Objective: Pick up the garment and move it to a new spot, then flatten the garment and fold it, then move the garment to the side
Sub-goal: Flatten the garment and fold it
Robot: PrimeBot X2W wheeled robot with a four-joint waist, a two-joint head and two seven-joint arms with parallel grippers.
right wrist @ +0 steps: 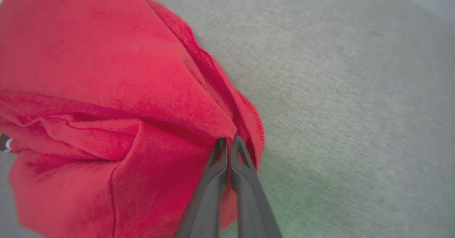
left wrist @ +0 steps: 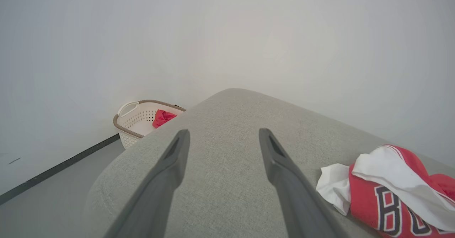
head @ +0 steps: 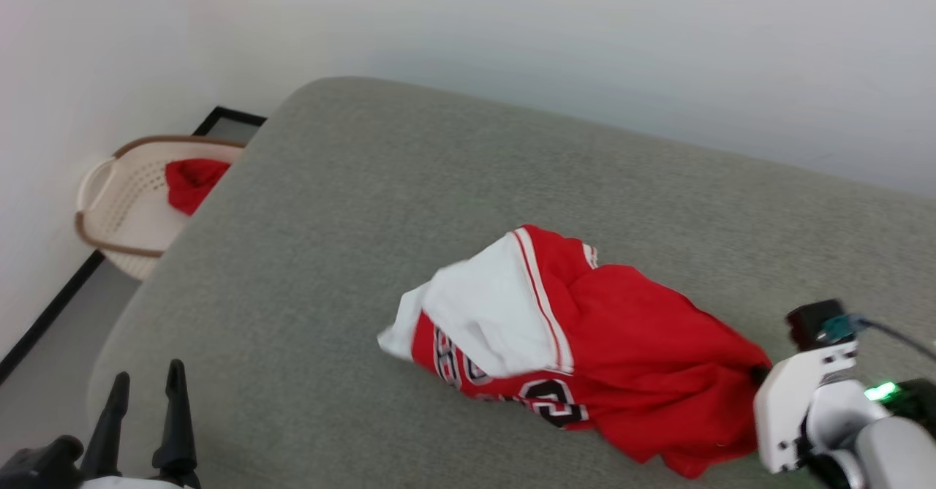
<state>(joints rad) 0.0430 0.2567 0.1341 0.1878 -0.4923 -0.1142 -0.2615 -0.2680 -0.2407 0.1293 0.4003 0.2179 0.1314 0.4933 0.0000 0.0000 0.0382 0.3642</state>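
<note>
Fabric of the garment (head: 643, 343) is pinched at its lower-right edge by our right pincer (right wrist: 227, 140), pressed together on a red fold; we judge this is for lifting it. The wrist reaches in low from lower right. Our left pincer (head: 146, 376) hovers spread at lower left. The garment lies crumpled centre-right on the bench (head: 329, 218).

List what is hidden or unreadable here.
Lettering on the jersey: head view, white flap covers part; left wrist view, frame edge cuts it.
Fingertips of the right gripper: head view, jersey folds hide them.
The red cloth in the basket: head view, too small; cushion hides part.
</note>
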